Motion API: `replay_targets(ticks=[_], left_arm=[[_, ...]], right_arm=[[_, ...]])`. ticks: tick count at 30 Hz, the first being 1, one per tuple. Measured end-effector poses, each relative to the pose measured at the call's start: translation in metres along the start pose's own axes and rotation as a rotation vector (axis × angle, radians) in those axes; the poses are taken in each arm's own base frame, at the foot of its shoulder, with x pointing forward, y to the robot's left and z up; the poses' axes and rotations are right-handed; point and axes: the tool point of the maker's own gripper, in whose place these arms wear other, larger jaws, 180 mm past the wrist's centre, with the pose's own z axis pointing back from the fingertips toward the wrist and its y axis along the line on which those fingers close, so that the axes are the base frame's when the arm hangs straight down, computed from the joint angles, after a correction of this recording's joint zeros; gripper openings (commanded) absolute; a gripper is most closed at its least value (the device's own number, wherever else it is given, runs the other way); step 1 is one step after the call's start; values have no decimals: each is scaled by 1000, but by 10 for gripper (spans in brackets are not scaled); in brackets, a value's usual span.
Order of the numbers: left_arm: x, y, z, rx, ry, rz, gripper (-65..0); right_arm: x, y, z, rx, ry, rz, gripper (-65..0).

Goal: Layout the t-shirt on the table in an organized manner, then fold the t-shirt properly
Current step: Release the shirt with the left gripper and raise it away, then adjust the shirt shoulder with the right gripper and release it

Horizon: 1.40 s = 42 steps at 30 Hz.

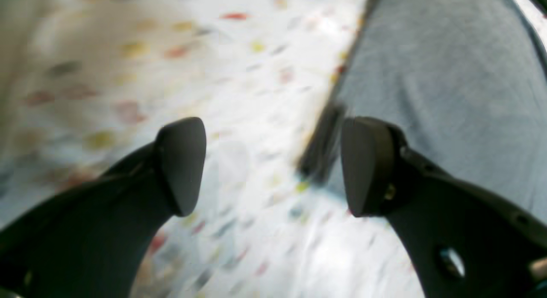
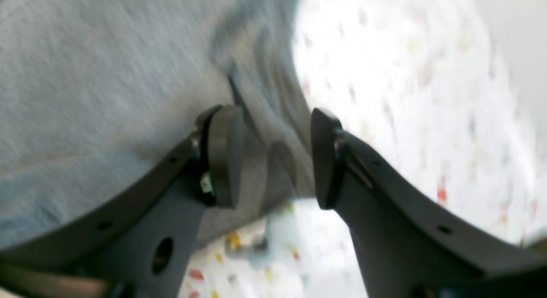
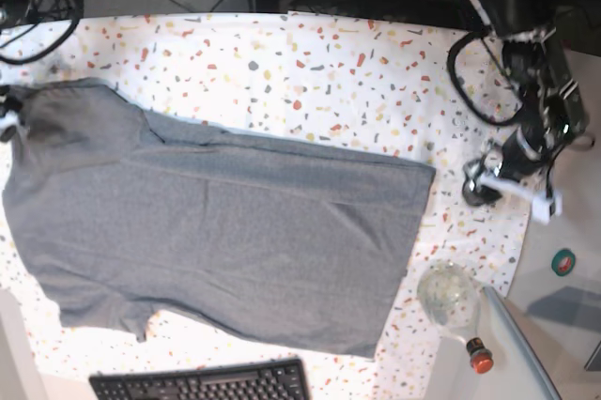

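I'm looking down on a white table [image 3: 376, 71] speckled with red, orange, yellow and grey flecks, with dark cables and equipment crowding its far edge. The grey t-shirt [image 3: 216, 231] lies spread flat across most of it, neckline and shoulders toward the base view's left, hem toward the right, with a long fold along its far side. A black keyboard [image 3: 202, 383] sits at the near edge just below the shirt, and a clear glass bottle with a red cap [image 3: 455, 311] lies on its side off the shirt's lower right corner.

My left gripper [image 1: 273, 167] is on the base view's right, beside the hem and apart from it. Its wrist camera shows the jaws standing wide with nothing between them but the speckled cloth; one pad [image 1: 181, 163] is over bare table, the other sits by the shirt's straight edge, and I can't tell through the blur whether it touches.

My right gripper [image 2: 273, 157] is at the base view's far left edge, barely in sight there, by the shoulder end. Through its wrist camera the jaws are parted, straddling a bunched fold at the shirt's edge; the fabric lies loosely in the gap and isn't pinched. That picture is blurred too
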Motion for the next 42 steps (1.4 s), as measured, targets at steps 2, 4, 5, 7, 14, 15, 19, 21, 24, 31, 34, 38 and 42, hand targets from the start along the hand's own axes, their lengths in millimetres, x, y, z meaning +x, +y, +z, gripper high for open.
replay_targets(ticks=[2, 4, 5, 7, 14, 15, 19, 21, 24, 31, 34, 38, 42], left_arm=[[-25, 14, 18, -22, 27, -51, -186], [-52, 36, 35, -6, 70, -65, -186], [-64, 48, 44, 12, 92, -70, -186], [-83, 68, 59, 38, 127, -77, -188], [-103, 95, 75, 77, 153, -35, -188], [-102, 96, 76, 79, 151, -33, -188], [-102, 95, 76, 78, 148, -34, -188], [-102, 95, 76, 77, 150, -36, -188], [-103, 95, 76, 77, 152, -37, -188], [-103, 93, 76, 72, 152, -40, -188], [-103, 94, 76, 73, 152, -41, -188], [-103, 93, 75, 72, 152, -41, -188], [-103, 94, 76, 74, 152, -41, -188]], right_arm=[[-33, -4, 5, -16, 57, -40, -399], [-62, 3, 8, -7, 112, -62, -399], [-74, 9, 9, 6, 129, -80, -398], [-92, 22, 10, 27, 161, -107, -396], [-106, 42, 6, 69, 194, -115, -393], [-105, 46, 6, 81, 187, -129, -393], [-91, 59, 24, 194, 125, -230, -350], [-92, 53, 32, 200, 122, -246, -323], [-99, 54, 26, 198, 147, -266, -311], [-124, 58, 19, 209, 217, -312, -311], [-121, 65, 14, 226, 210, -329, -314], [-118, 68, 13, 237, 202, -328, -315], [-118, 70, 11, 238, 205, -330, -315]])
